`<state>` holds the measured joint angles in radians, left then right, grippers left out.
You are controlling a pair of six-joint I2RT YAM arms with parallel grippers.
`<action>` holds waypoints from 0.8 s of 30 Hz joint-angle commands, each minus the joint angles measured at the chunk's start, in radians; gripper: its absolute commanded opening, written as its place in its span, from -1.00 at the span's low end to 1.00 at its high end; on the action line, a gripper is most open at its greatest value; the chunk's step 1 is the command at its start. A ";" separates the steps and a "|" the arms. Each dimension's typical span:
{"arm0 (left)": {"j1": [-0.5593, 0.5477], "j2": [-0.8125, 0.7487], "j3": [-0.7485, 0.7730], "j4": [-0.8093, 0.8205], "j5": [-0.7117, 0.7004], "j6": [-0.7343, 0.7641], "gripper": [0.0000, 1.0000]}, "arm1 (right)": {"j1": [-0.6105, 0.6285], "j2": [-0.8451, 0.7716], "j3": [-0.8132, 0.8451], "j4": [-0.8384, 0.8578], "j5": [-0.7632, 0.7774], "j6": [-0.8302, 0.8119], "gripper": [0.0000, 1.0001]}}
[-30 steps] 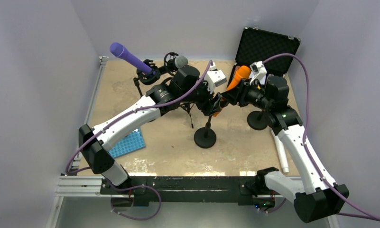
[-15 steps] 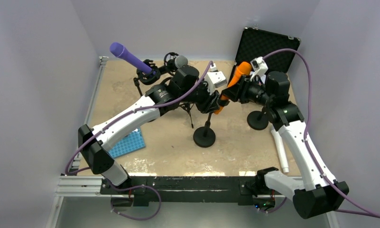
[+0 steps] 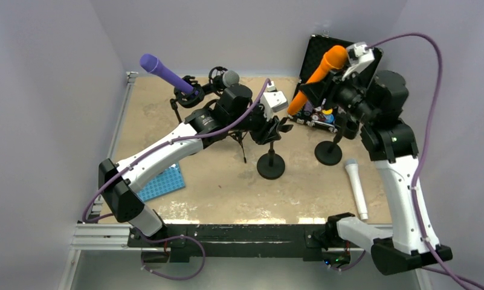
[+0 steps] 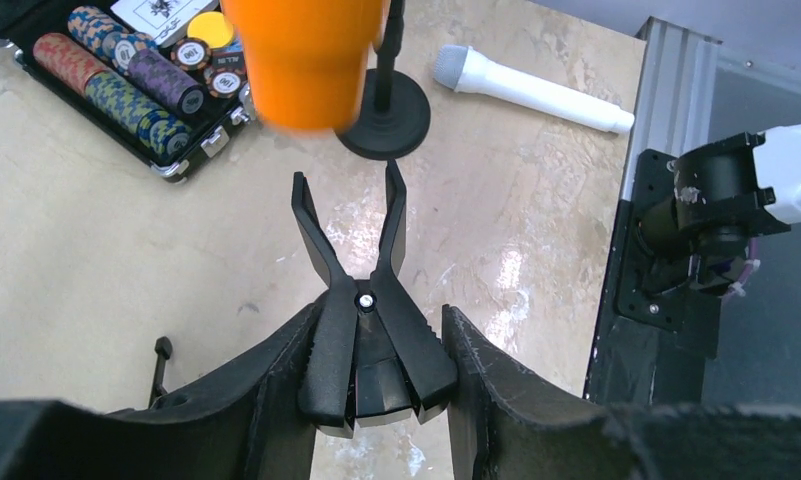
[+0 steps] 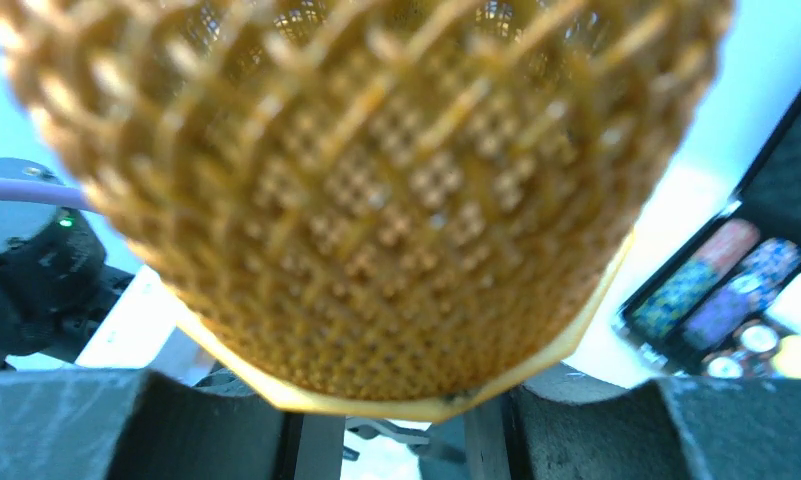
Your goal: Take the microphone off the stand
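Note:
The orange microphone (image 3: 318, 75) hangs tilted in the air, clear of the stand, with my right gripper (image 3: 316, 89) shut on its body. Its mesh head (image 5: 366, 190) fills the right wrist view, above my right gripper (image 5: 396, 430). Its butt end (image 4: 306, 60) shows at the top of the left wrist view. The black stand (image 3: 271, 166) stands on its round base mid-table. My left gripper (image 3: 274, 128) is shut on the stand's clip (image 4: 361, 300), pressing its rear handles. The clip's prongs are spread with nothing in them.
A second stand base (image 3: 328, 152) sits to the right, with a white microphone (image 3: 357, 187) lying near it. An open black case (image 3: 339, 57) holds poker chips (image 4: 126, 70). Behind the left arm stand a purple microphone (image 3: 164, 72) and a grey one (image 3: 230, 77). A blue rack (image 3: 161, 181) lies front left.
My right gripper has lifted the orange microphone up and to the right, out of the clip. The left gripper closed on the clip, and the stand shifted slightly right.

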<state>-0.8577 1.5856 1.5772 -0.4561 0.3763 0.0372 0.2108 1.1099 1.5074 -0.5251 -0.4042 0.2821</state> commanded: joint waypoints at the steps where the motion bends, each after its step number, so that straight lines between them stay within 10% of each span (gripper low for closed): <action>1: -0.007 -0.011 -0.024 -0.047 0.020 0.018 -1.00 | -0.029 -0.099 0.041 0.053 0.059 -0.101 -1.00; 24: -0.006 0.022 0.041 -0.008 0.031 -0.021 -1.00 | -0.145 -0.313 -0.377 -0.668 0.062 -0.785 -1.00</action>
<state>-0.8600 1.6112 1.5990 -0.4488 0.3931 0.0376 0.0700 0.8150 1.1946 -1.0981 -0.3565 -0.3496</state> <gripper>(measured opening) 0.506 0.409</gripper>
